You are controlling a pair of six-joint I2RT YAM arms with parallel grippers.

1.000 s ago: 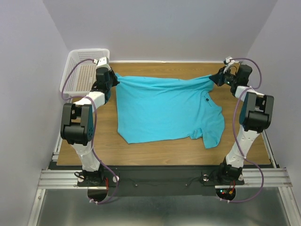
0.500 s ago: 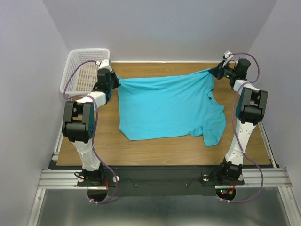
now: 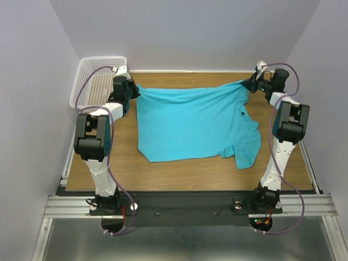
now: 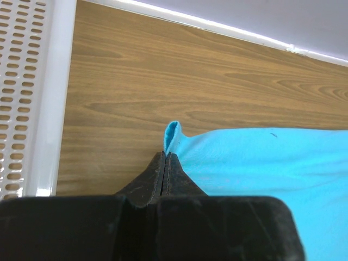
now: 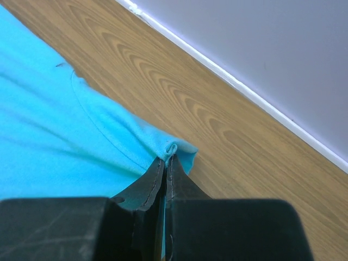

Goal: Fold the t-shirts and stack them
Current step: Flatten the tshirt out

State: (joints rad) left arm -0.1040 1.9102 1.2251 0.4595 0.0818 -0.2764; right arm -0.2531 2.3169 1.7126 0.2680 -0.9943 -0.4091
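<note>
The plain turquoise short-sleeved cloth t-shirt (image 3: 190, 125) lies spread on the brown wooden table (image 3: 185, 175), filling the middle and reaching toward the far edge. Its long axis runs left to right. The straight hem is on the left. The neckline, with a small dark mark (image 3: 240, 114), is on the right, and one sleeve trails off toward the near right.

The left gripper (image 3: 134, 91) is at the far left corner of the shirt. Its black fingers are pressed together with a small peak of turquoise cloth pinched between their tips, as the left wrist view shows. The right gripper (image 3: 248, 85) is at the far right corner, likewise closed tight on a little fold of the fabric. Between the two grips the far edge of the shirt is drawn out in a line along the far side of the table, with light creases running along it.

From both grippers the whole body of the shirt lies toward the near side, so a fold would likely carry the held edge nearward across the short axis. Each arm has its own corner, and neither is better placed than the other.

A white plastic mesh basket (image 3: 103, 58) sits at the far left, just beside the left gripper and clear of the cloth.
</note>
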